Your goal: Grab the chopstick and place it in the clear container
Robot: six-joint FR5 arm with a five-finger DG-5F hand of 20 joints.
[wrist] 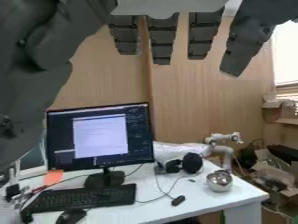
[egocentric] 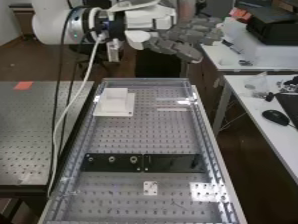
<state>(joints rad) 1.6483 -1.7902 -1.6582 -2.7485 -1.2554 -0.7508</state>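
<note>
In the high view the hand (egocentric: 183, 36) is held above the bench's far end, its fingers extended toward the right, open with nothing seen in them. In the wrist view the hand (wrist: 163, 37) has straight, spread fingers and its thumb off to one side. A thin pale strip (egocentric: 171, 109), possibly the chopstick, lies crosswise on the perforated bench at the far right; I cannot tell for certain. Clear walls (egocentric: 211, 150) run along the bench's edges; whether they are the clear container I cannot tell.
A white square block (egocentric: 114, 101) on a flat base stands at the bench's far left. Dark plates (egocentric: 174, 163) cross the middle. Side tables flank the bench; the right one (egocentric: 238, 95) holds a mouse (egocentric: 275, 117). A monitor (wrist: 100, 137) and keyboard (wrist: 83, 198) stand on a desk.
</note>
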